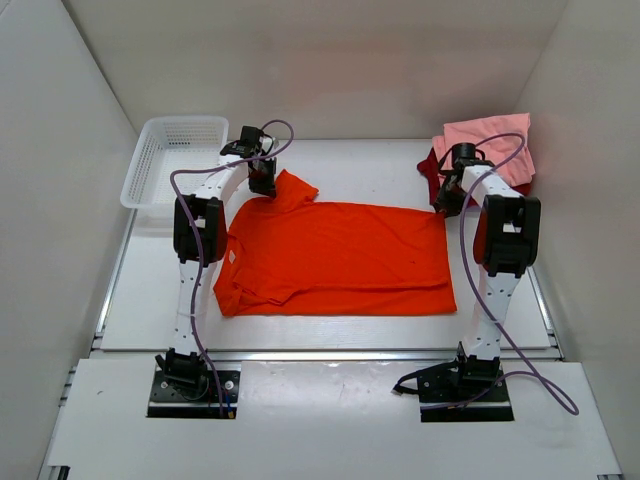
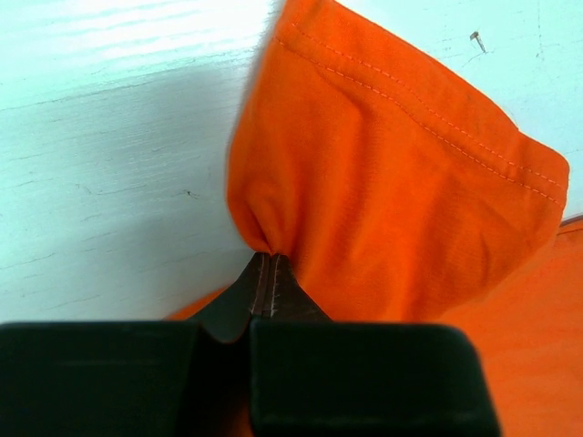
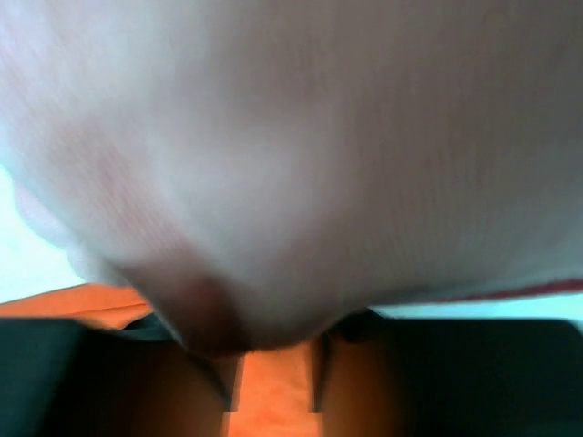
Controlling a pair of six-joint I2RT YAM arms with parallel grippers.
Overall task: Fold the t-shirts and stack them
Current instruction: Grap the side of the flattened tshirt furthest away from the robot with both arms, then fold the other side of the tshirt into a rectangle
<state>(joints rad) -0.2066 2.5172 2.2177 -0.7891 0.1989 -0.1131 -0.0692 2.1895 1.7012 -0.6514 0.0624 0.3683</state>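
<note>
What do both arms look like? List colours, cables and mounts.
Both the left arm and right arm have white links joined by bulky black joint housings. A purple cable loops along each. Each stands on a black base plate. The jaws are black.

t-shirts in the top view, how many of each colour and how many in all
orange t-shirt: 1
light pink t-shirt: 1
dark red t-shirt: 1
total: 3
</note>
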